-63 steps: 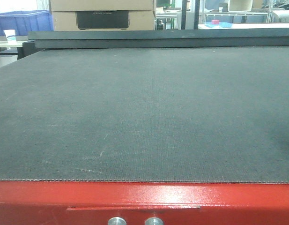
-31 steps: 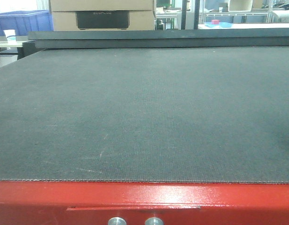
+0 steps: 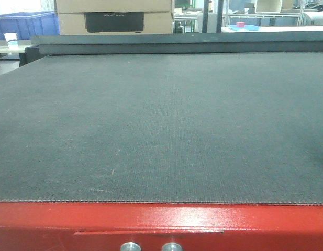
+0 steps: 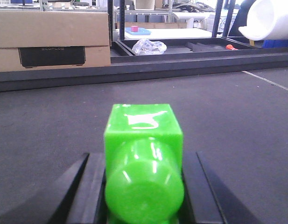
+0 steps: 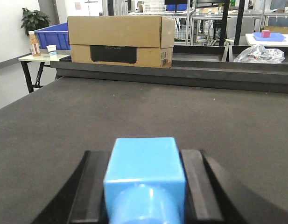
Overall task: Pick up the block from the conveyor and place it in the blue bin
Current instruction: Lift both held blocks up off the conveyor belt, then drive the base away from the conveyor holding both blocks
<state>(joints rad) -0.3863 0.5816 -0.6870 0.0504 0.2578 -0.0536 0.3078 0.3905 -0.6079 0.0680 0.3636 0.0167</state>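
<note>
Over the last second the front view has not changed. The conveyor [image 3: 161,130] shows the same dark grey woven surface with the same faint pale scuffs, above its glossy red frame [image 3: 255,222]. The blue bin [image 3: 25,23] and the cardboard box [image 3: 114,15] stand where they stood, beyond the far edge.

The left gripper [image 4: 143,158] has its black jaws closed on a green block [image 4: 144,123], one jaw against each side. This block is a glossy bright-green cube with a rounded, cylinder-like part on the end nearest the camera and white glare on its top face. The right gripper [image 5: 144,156] has its jaws clamped on a blue block [image 5: 146,170], a light-blue matt cube with a rounded stub toward the lens.

The belt surface stretches away beyond both blocks; whether either block touches it cannot be told. In the right wrist view the bin sits at far left, just beside the box.
</note>
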